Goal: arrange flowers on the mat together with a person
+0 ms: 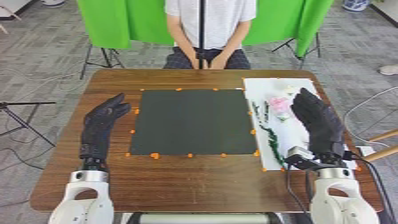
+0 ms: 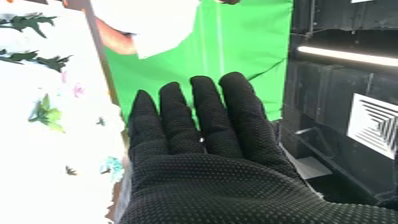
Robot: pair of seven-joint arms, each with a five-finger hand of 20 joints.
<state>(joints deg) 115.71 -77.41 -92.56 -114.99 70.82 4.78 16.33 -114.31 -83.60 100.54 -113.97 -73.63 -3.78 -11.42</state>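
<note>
Right now the black mat (image 1: 191, 122) lies on the brown table (image 1: 187, 187), ringed by small orange markers (image 1: 155, 156), and the flowers are off to its right. A white sheet (image 1: 257, 86) sits just beside the mat on that side. On it rest a pink flower (image 1: 281, 103), level with the mat's farther half, and a long green sprig (image 1: 273, 144), close by the mat's nearer right corner. The right wrist view also gives a teal flower (image 2: 113, 168) and a small yellow-green sprig (image 2: 46, 115) on the same white sheet.

To the mat's right, past the pink flower, the right hand (image 1: 320, 117) hangs at the sheet's outer side — wide open, fingers straight out, grasping nothing. Left of the mat and apart from it, the left hand (image 1: 100, 122) is open too — fingers loosely extended, thumb slightly out, and empty. Well beyond the mat's far edge, past the table, hangs a bright green cloth (image 1: 120, 22), with black stands (image 1: 111, 57) near it.
</note>
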